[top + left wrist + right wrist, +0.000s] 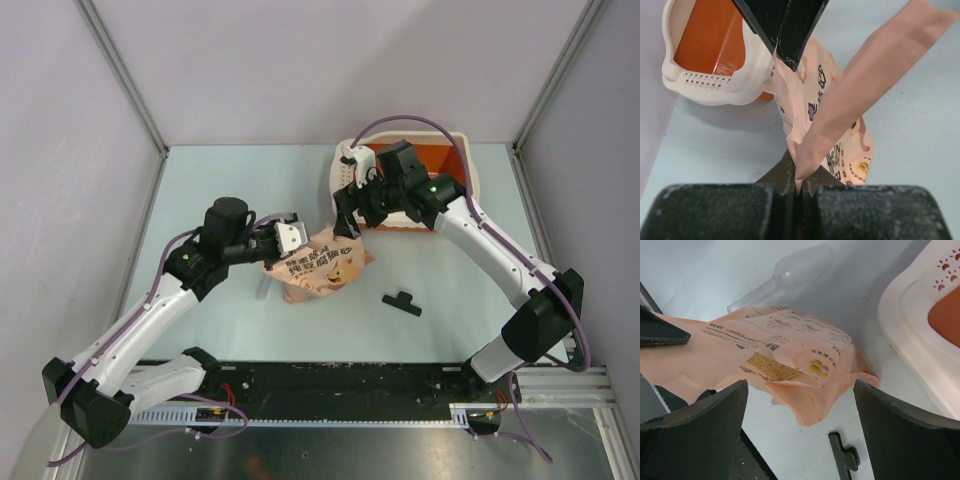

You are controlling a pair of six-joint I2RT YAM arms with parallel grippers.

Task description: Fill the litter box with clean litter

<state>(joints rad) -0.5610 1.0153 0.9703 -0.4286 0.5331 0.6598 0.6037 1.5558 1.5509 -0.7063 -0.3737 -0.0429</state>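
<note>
left fingers (715,212) pinched shut on pink bag (325,268) edge, right fingers (695,425) wide open, empty, over bag, near litter box (710,92)

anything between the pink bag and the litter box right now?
Nothing visible on the table: the pink bag lies beside the litter box, at its perforated end. Only the open right hand hangs over that gap, above the bag's edge.

Litter box (715,95) cream-white with orange inside; bag (740,347) salmon-pink, dark print, perhaps a cartoon face; tabletop (250,180) pale blue-grey.
</note>
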